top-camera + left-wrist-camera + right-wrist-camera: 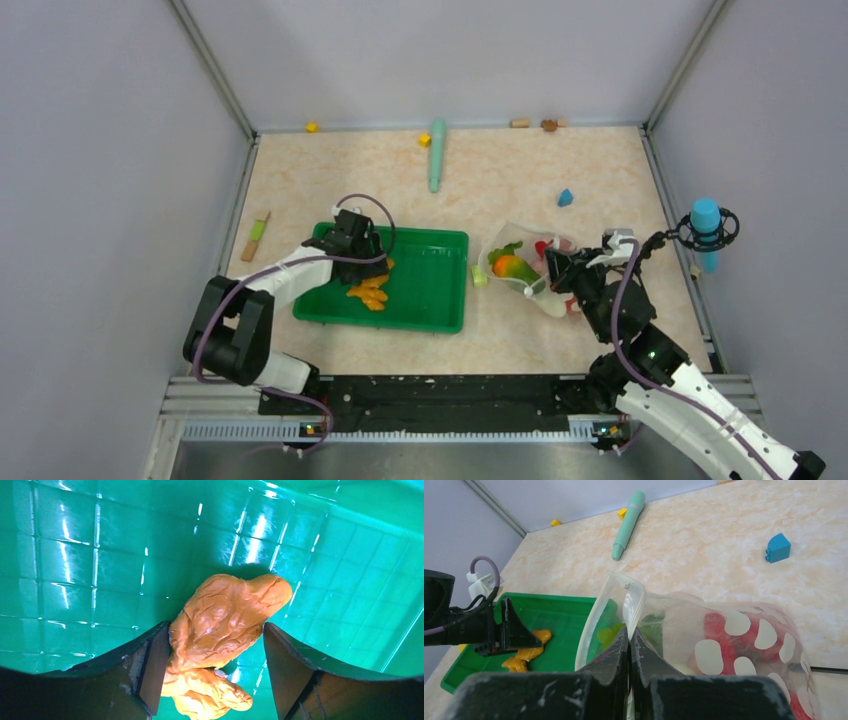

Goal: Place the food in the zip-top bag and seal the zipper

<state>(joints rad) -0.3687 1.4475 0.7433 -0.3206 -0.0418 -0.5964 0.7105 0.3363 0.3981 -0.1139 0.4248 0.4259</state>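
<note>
Orange-yellow bunch [225, 615]: likely soft, light; pinch its thick middle.
Left jaws: parted, straddling it in green tray [430, 285].
Right jaws: clamped on zip-top bag [744, 645] rim.

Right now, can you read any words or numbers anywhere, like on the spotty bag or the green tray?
None: no view shows a readable word, number, brand or sign.
The zip-top bag has only plain white dots.
The green tray has only a moulded grid.
The teal stick and blue block show no lettering.
</note>
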